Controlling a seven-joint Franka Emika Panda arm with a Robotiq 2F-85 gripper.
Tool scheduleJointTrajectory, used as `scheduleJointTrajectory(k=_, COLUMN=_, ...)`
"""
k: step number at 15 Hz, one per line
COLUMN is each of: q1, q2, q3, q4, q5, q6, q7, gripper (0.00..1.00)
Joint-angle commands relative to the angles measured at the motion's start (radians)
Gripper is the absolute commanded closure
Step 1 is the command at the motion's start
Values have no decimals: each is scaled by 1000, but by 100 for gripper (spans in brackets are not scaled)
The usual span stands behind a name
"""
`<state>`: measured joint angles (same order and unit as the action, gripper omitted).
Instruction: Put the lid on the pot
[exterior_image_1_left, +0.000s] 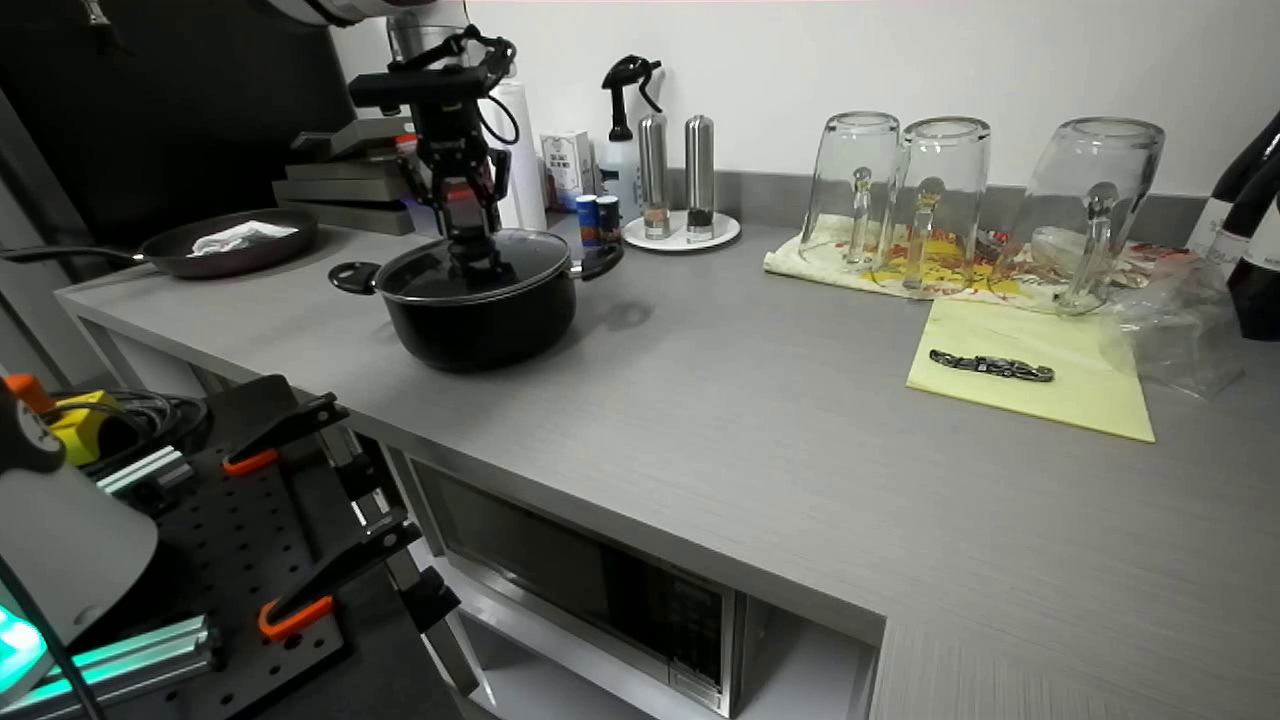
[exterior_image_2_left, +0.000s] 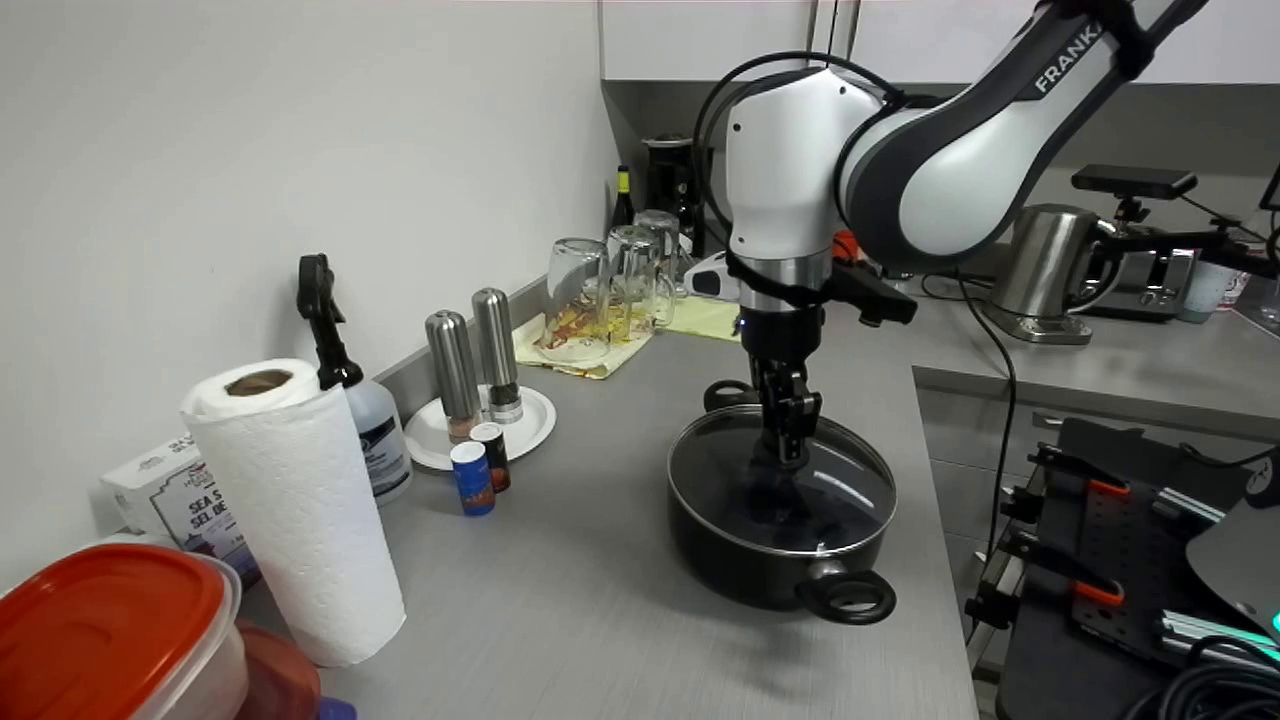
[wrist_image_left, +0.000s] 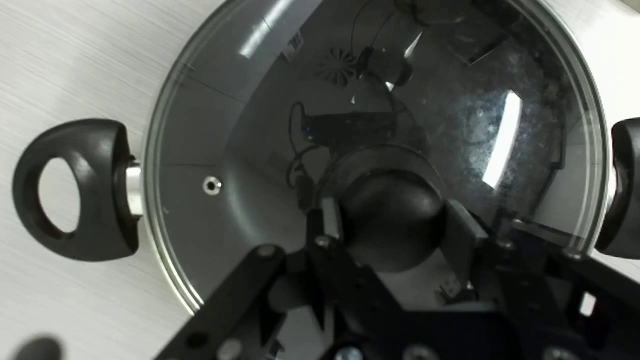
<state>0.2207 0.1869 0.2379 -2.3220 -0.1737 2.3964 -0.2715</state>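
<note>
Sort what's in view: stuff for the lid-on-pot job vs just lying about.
Job:
lid
pot
gripper

Lying about, among others:
pan
mugs
grinders
plate
spray bottle
paper towels
salt box
kettle
yellow paper

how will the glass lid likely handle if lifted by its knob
The glass lid should be stiff, ringed by a metal rim. Being glossy glass, it could chip if knocked. The smooth, rounded black knob might let it twist or slip.
</note>
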Motion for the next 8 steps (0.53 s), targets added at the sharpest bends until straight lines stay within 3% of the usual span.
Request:
scheduleJointTrajectory(k=1, q1=-7, q2=-40, q3=11, q4=-32, q5=25, q6=3, q7=-38, gripper=25)
scheduleJointTrajectory(k=2, q1=-7, q2=-42, q3=11, q4=-33, q5=27, q6=3, q7=-39, gripper=23)
scheduleJointTrajectory(k=5, q1=-9, q2=-58, q3=13, q4=-39, q5=35, q6=6, q7=-44, gripper=3)
scheduleJointTrajectory(k=8, q1=-9, q2=-89, q3=12, q4=-46, q5=43, q6=8, q7=-48, gripper=0)
